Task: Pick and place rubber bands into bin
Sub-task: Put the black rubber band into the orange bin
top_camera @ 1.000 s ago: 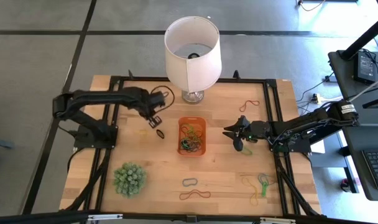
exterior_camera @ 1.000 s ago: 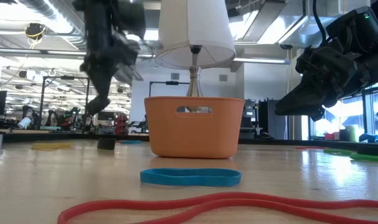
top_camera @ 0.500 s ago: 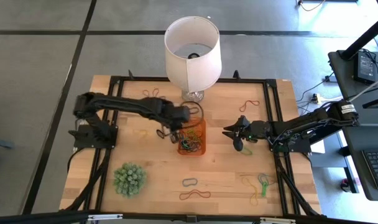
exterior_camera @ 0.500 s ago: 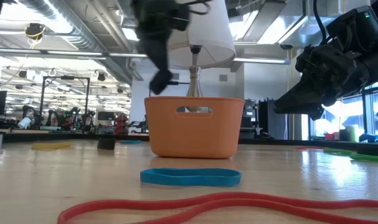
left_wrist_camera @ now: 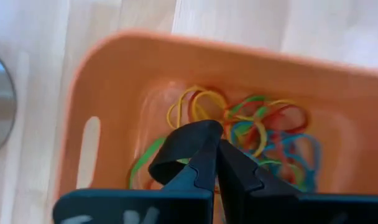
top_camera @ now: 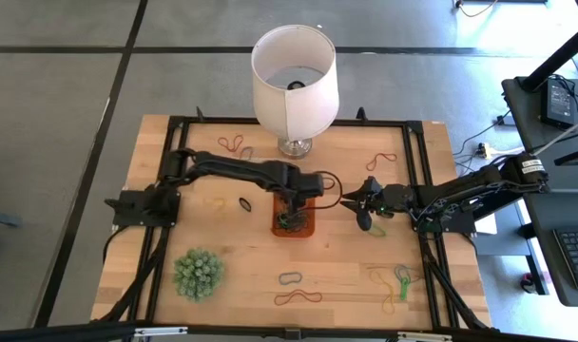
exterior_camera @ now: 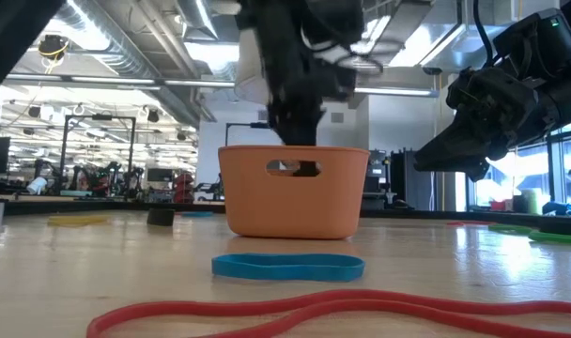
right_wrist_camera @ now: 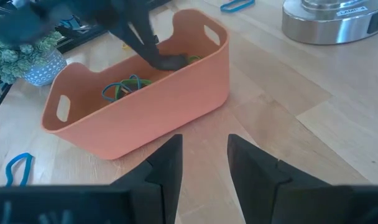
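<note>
The small shallow rectangular orange plastic bin (top_camera: 294, 224) stood near the middle of the wooden table (top_camera: 222, 275), and a tangle of thin yellow, green, red and blue rubber bands (left_wrist_camera: 257, 134) lay on its floor, directly below the fingertips of the left gripper (top_camera: 287, 205). That gripper reached down inside the bin, its two dark fingers (left_wrist_camera: 195, 155) pressed together at the tips and clamped on a black rubber band (left_wrist_camera: 176, 149) whose loop bulged out to one side of them. In the low view the left gripper (exterior_camera: 300, 113) dipped behind the bin's near wall (exterior_camera: 295, 202). The right gripper (top_camera: 363, 207) hovered just beside the bin on the side away from the left arm, its fingers (right_wrist_camera: 170, 165) parted with nothing between them and pointing at the bin's outer wall (right_wrist_camera: 152, 118). Beyond its fingers, loose bands lay scattered on the wood: a green one (top_camera: 377, 229) just under the gripper, a red-brown one (top_camera: 380, 161) near the far edge, and a yellow and green cluster (top_camera: 396, 280) towards the near edge. A black band (top_camera: 244, 203) lay just beside the left arm's forearm, a red-brown pair (top_camera: 232, 143) sat farther off, and a blue loop (top_camera: 289, 278) and a long red loop (top_camera: 298, 297) rested well in front of the bin. A white drum lampshade on a metal base (top_camera: 292, 81) stood behind the bin, and a spiky green ball plant (top_camera: 197, 274) sat near the front left corner.
</note>
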`<move>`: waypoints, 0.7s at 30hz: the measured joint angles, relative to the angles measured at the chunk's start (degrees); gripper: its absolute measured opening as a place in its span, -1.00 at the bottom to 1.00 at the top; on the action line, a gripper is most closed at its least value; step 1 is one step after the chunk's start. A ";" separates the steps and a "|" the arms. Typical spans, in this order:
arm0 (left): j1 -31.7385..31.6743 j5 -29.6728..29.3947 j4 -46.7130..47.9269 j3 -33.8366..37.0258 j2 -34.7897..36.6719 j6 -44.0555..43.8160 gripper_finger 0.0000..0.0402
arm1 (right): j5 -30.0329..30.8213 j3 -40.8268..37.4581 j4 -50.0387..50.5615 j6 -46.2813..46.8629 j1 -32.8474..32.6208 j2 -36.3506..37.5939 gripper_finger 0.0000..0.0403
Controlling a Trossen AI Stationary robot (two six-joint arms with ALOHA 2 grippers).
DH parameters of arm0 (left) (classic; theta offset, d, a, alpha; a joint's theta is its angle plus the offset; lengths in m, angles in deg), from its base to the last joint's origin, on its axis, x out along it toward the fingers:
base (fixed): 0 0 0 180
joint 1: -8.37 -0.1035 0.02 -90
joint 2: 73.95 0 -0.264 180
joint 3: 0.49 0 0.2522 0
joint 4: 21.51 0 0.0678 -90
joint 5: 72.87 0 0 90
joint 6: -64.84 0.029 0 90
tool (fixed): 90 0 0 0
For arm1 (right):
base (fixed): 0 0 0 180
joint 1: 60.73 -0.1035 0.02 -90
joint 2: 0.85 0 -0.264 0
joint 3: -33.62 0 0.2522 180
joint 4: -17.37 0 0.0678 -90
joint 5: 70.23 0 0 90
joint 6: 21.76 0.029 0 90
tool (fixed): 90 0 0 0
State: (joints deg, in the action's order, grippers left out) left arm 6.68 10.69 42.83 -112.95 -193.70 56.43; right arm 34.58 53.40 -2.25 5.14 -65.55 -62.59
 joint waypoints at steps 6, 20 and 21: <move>-2.04 -0.51 -0.16 0.00 -3.68 0.23 -0.99 | 0.00 0.00 -0.02 0.02 0.01 0.00 -0.35; -2.35 1.89 -2.87 0.00 -4.17 0.20 -0.54 | 0.00 0.00 0.00 -0.11 0.00 0.00 -0.35; -2.26 1.88 -3.03 0.00 -4.17 0.20 -0.50 | -0.02 0.00 0.00 -0.11 0.00 0.00 -0.35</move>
State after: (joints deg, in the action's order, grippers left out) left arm 4.42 12.57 39.80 -112.95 -197.87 56.63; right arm 34.56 53.40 -2.25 5.03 -65.55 -62.59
